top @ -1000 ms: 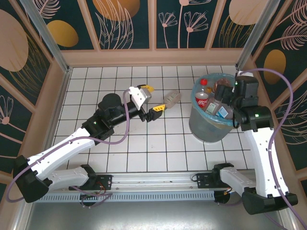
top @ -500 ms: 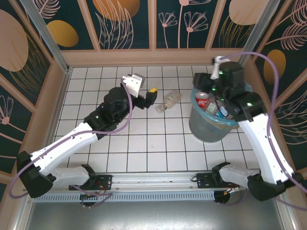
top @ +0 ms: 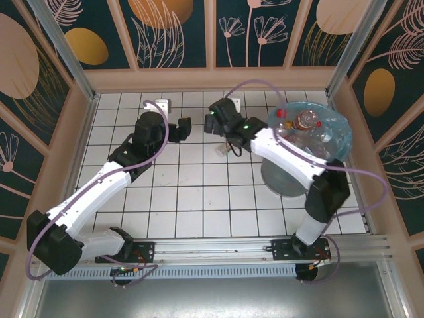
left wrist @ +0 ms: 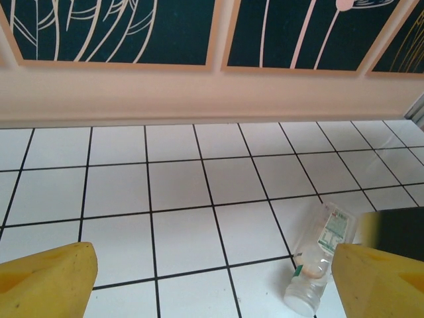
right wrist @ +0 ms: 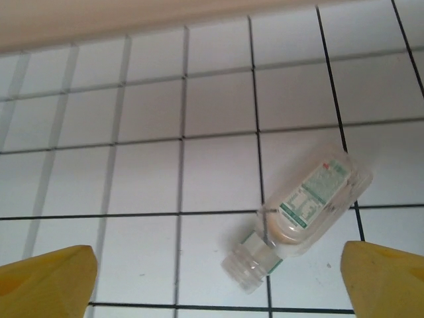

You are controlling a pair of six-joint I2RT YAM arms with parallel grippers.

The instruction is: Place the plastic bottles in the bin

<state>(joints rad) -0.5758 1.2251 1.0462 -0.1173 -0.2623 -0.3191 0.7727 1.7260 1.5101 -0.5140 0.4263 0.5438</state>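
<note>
Top external: pick-up step, one plastic bottle (top: 223,150) lay on the table (top: 199,192), left of the bin (top: 349,136).
Left wrist: my left end effector (left wrist: 212,285) stood apart, empty, with the bottle ahead to its right. Right wrist: my right end effector (right wrist: 215,281) stood apart, empty, just short of the bottle; next, I judged, advance and close across its body.

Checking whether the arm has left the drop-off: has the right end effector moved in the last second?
Yes. The right end effector swung left, from above the bin to over the bottle lying on the tiles.

Bare tiles (right wrist: 132,172) round bottle (right wrist: 308,209); back wall (left wrist: 199,93) behind; bin (top: 281,180) on R.
</note>
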